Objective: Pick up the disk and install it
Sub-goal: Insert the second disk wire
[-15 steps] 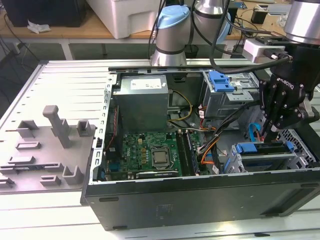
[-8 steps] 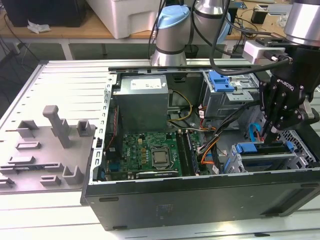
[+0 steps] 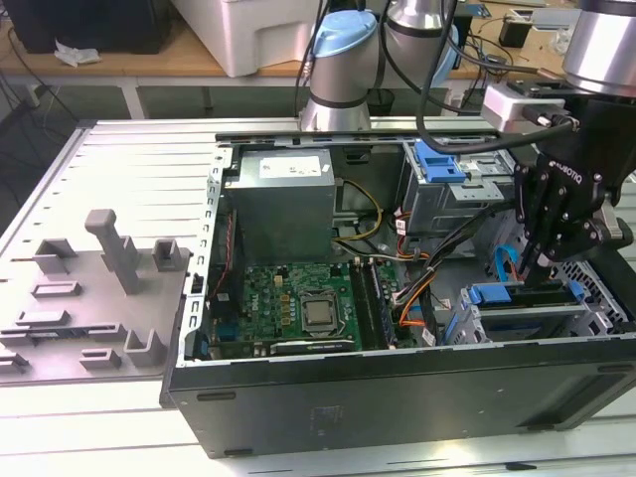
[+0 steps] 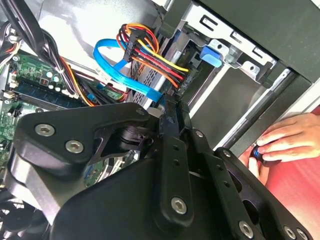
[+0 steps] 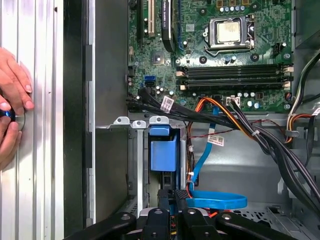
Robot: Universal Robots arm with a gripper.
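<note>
The disk [image 3: 527,320] lies in the lower drive cage at the front corner of the open computer case [image 3: 397,397], on the exterior view's right. Its black body and blue plastic frame [image 3: 502,294] show from above. My gripper [image 3: 535,272] hangs just over the blue frame, fingers nearly closed and pointing down. In the first wrist view the nearly shut fingertips [image 5: 172,196] stand right beside the frame's blue tab [image 5: 162,152] in the cage. The fingers are most likely closed on a thin edge of the disk or its frame. In the second wrist view the gripper [image 4: 167,107] sits close to the blue and coloured cables.
A blue data cable [image 5: 217,200] and orange-red power leads [image 4: 150,55] loop beside the cage. Another blue-tabbed bay [image 3: 437,159] sits further back. The motherboard [image 3: 298,308] and power supply [image 3: 283,204] fill the case's middle. A person's hand [image 5: 10,115] rests outside the case wall.
</note>
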